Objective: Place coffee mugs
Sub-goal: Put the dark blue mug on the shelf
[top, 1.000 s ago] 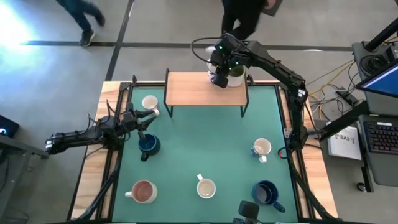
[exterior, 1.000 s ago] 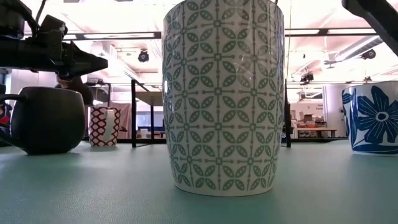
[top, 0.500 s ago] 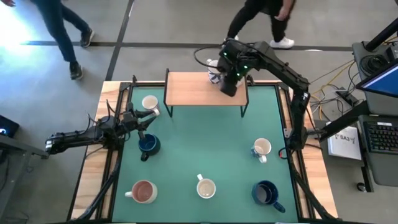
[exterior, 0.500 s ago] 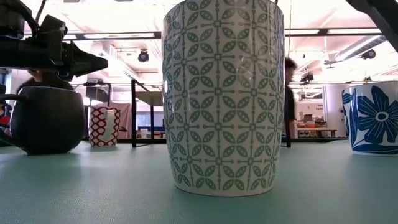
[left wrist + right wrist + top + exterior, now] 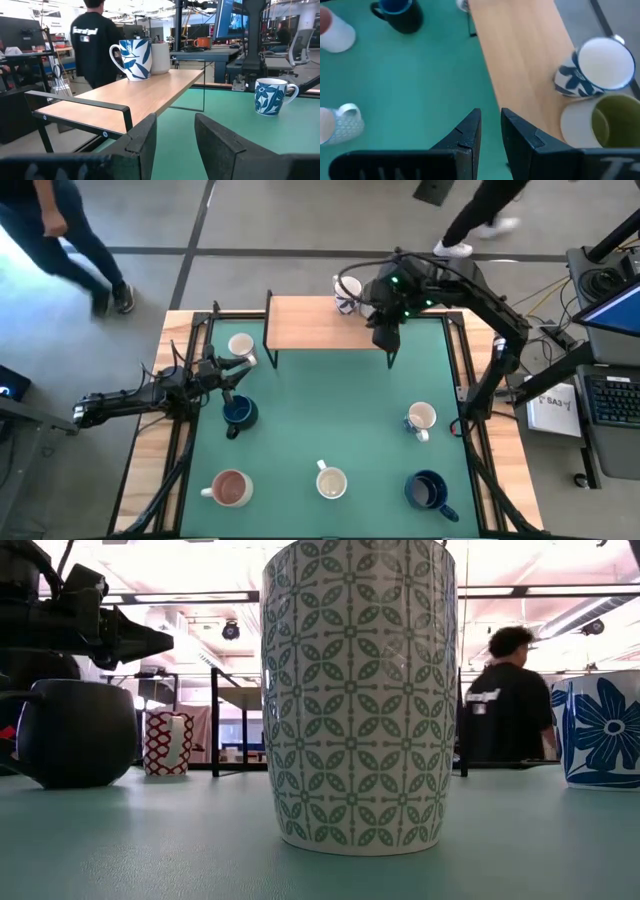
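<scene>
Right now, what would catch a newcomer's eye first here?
The wooden shelf at the table's far edge, with a blue-patterned mug at its back edge and the right gripper over its front edge. Six more mugs dot the green mat.

Bright, even overhead light fills every view. In the low view the ceiling strip lights burn out to white, and the patterned mug close to the lens carries soft vertical sheen. In the high view a strong glare patch whitens the floor at the upper left, and shadows on the green worktop are faint and short. The right wrist view is soft with blur; the right hand looms dark and out of focus.
</scene>
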Controlling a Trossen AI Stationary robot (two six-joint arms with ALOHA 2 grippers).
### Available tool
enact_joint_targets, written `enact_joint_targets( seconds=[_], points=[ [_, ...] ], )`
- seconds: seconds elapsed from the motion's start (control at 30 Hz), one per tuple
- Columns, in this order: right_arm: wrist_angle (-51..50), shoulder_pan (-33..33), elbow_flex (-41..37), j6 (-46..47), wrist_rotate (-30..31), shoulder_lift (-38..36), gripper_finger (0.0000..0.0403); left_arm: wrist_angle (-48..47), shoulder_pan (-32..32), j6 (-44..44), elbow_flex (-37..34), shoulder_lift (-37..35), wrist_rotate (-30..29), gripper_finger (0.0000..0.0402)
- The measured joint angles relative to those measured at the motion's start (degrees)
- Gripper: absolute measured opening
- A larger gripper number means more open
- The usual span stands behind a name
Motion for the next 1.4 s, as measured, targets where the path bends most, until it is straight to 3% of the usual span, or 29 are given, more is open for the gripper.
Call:
enact_joint_targets(
  seconds=[0.17, 0.37, 0.47, 0.67, 0.77, 0.97, 1.13, 1.3, 1.4],
  points=[
    [-0.6, 2.8, 0.0, 0.5, 3.8, -0.7, 0.0063, 0.0, 0.0, 0.0, 0.0, 0.0, 0.0, 0.0116],
    [-0.9, 3.4, -3.4, 2.1, 4.2, -2.7, 0.0063, 0.2, 0.0, 0.0, 0.0, 0.0, 0.0, 0.0116],
    [1.1, 3.5, -9.0, 3.8, 4.8, -4.7, 0.0063, 2.5, 0.0, 0.1, 0.0, 0.0, 0.0, 0.0116],
    [7.7, 3.9, -25.2, 10.4, 14.5, -12.0, 0.0063, 9.6, 0.0, -1.6, 0.0, 0.0, 0.1, 0.0116],
    [14.1, 4.1, -33.6, 12.5, 14.7, -17.0, 0.0063, 12.6, 0.0, -5.5, 0.0, 0.0, 0.5, 0.0116],
    [24.7, 4.1, -47.2, 13.5, 14.2, -26.0, 0.0063, 22.1, 0.0, -4.3, 0.0, 0.1, 0.4, 0.0116],
    [29.1, 5.3, -55.8, 13.9, 14.2, -33.3, 0.0063, 20.6, 0.0, -10.8, 0.0, 1.5, 1.5, 0.0116],
    [30.9, 6.8, -62.1, 16.5, 14.2, -39.3, 0.0063, 19.8, 0.0, -10.6, 0.2, 6.4, -5.9, 0.0116],
    [33.7, 7.2, -65.3, 17.8, 14.2, -42.0, 0.0063, 13.2, 0.1, -10.5, 2.8, 10.1, -7.3, 0.0116]
  ],
)
